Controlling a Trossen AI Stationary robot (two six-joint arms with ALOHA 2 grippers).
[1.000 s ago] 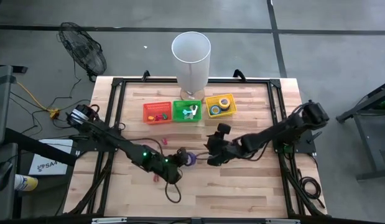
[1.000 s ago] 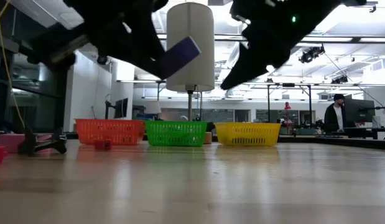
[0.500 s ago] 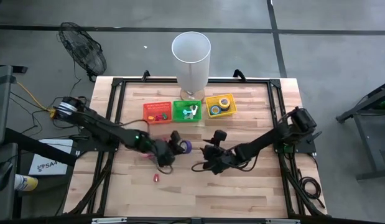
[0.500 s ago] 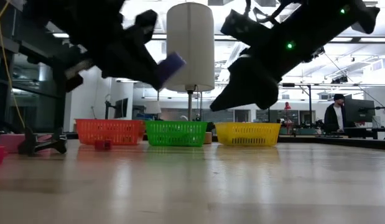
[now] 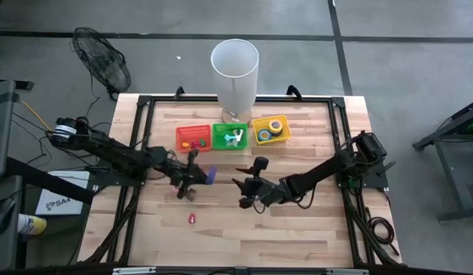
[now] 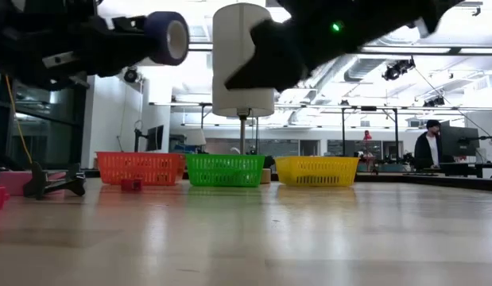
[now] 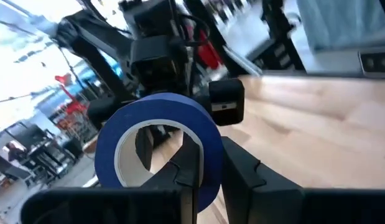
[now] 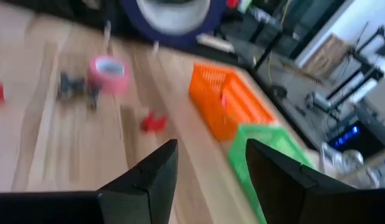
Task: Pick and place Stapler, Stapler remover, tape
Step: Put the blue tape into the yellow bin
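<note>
My left fingers [image 7: 201, 165] pinch the blue tape roll [image 5: 208, 176] aloft, well short of the yellow basket [image 5: 271, 130], while my right fingers [image 8: 208, 165] hang released; that thin rim hold could slip mid-carry.

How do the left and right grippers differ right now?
Grip: the left gripper is shut on the blue tape roll; the right gripper is open and holds nothing.
Place: the left gripper sits in front of the orange basket, the right gripper farther right, in front of the green basket and yellow basket.
Shared: both are raised above the table.
</note>
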